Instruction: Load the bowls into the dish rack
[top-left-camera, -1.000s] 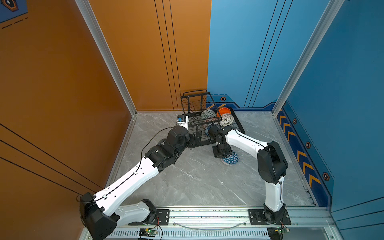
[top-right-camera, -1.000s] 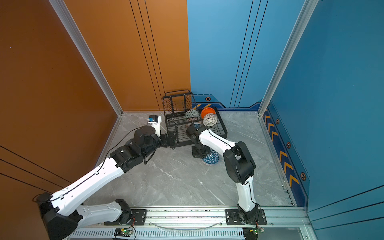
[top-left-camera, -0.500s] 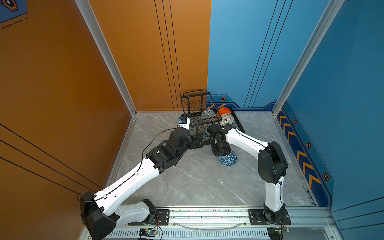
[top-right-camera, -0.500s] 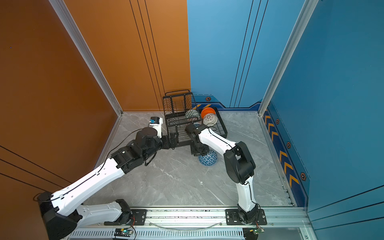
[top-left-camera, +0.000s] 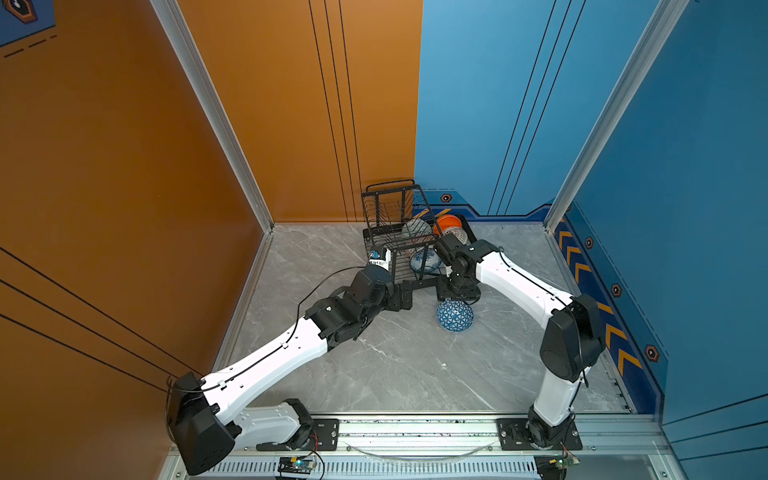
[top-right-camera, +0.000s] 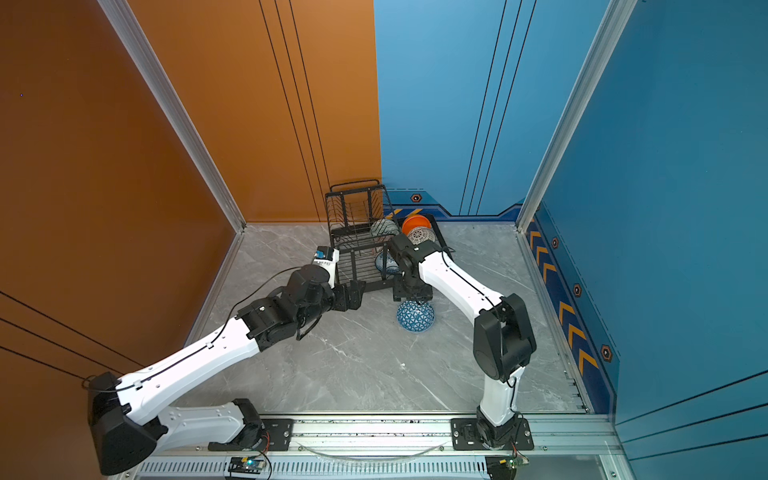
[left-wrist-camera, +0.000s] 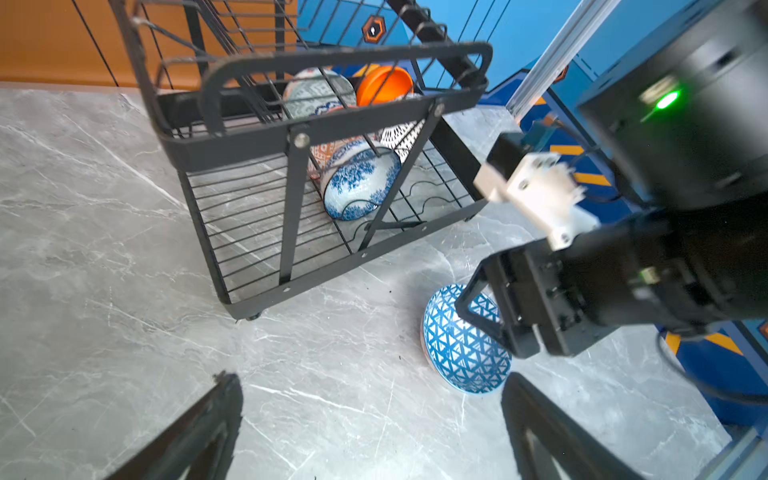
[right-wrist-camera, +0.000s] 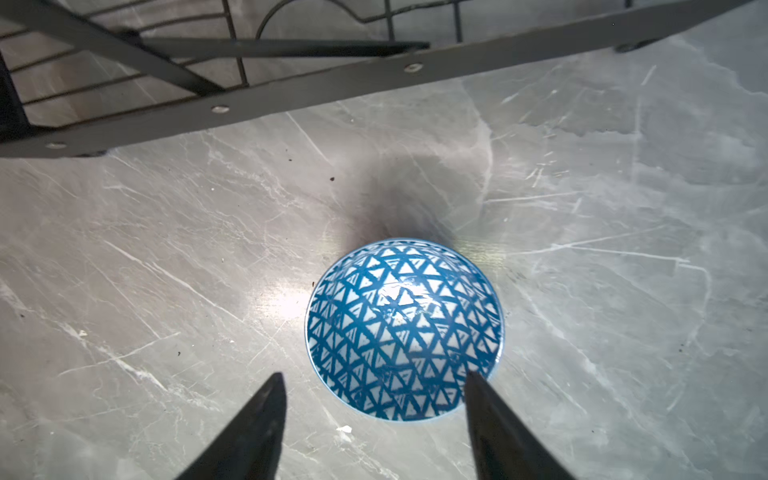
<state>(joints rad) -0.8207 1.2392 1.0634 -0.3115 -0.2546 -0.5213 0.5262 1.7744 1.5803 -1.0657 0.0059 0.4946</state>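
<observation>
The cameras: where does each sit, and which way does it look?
Top views: a pair high above the front rail, looking down at the dish rack and grey floor; left arm and right arm show whole.
Left wrist: on the left arm, facing the rack's end and bowls inside; shows the open left claw and right arm's wrist.
Right wrist: on the right arm, looking down at the triangle bowl; shows the open right claw.
Shared: all show that bowl beside the rack.
</observation>
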